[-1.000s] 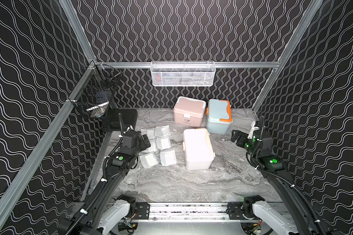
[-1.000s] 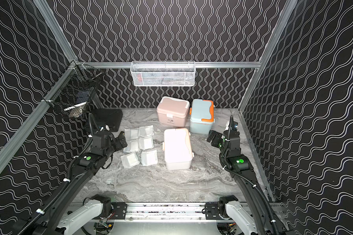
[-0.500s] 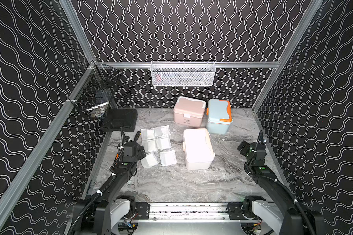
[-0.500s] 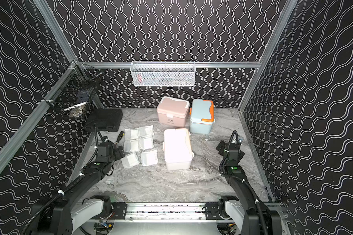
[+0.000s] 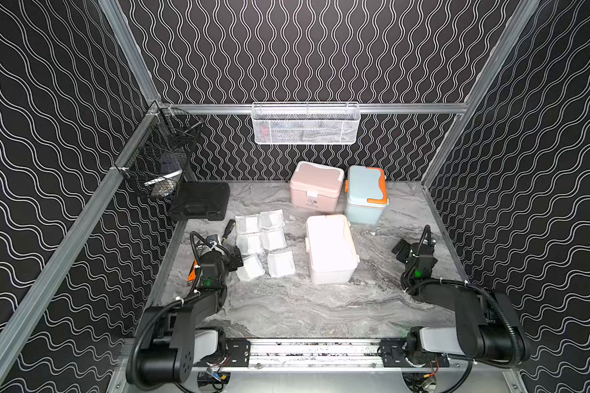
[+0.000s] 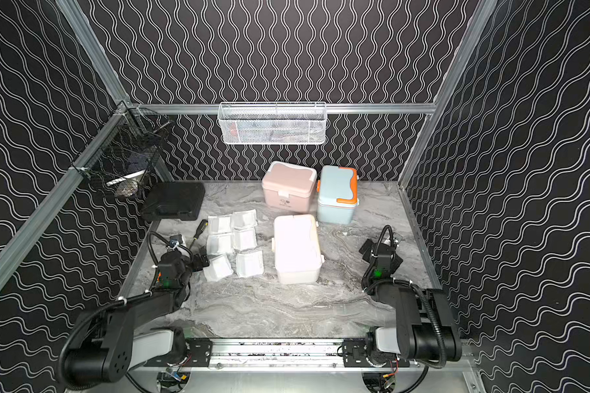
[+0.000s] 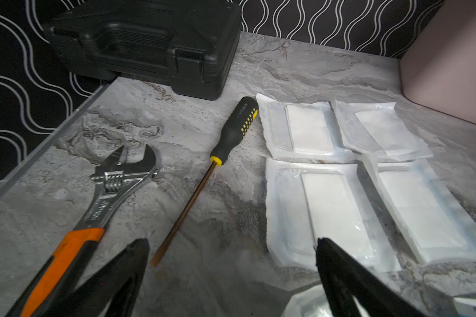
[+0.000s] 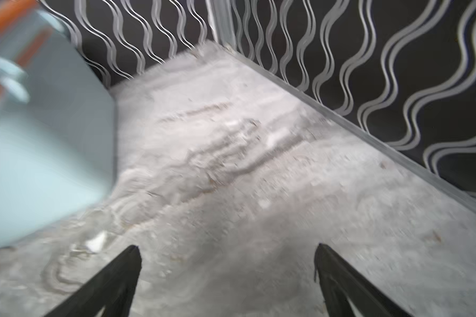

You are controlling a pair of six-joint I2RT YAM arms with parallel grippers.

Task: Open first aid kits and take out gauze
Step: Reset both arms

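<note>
Three first aid kits stand with lids shut: a pink one (image 5: 315, 189) and a blue-grey one with orange trim (image 5: 365, 194) at the back, and a white one (image 5: 329, 248) in the middle. Several gauze packets (image 5: 263, 238) lie flat on the marble table, left of the white kit. My left gripper (image 5: 234, 262) hangs open and empty low over the table, beside the nearest gauze packet (image 7: 333, 211); in the wrist view the left gripper (image 7: 230, 243) holds nothing. My right gripper (image 5: 404, 250) is open and empty right of the white kit; the right gripper (image 8: 227, 247) spans bare table beside the blue-grey kit (image 8: 39, 151).
A flat black case (image 5: 200, 200) sits at the back left. A screwdriver (image 7: 231, 137) and an orange-handled wrench (image 7: 113, 186) lie left of the gauze. A white mesh basket (image 5: 305, 124) hangs on the back rail and a black wire basket (image 5: 160, 160) on the left rail.
Both arms have drawn back toward the front edge and folded lower. Both grippers stayed open. The kits and gauze packets have not moved.
</note>
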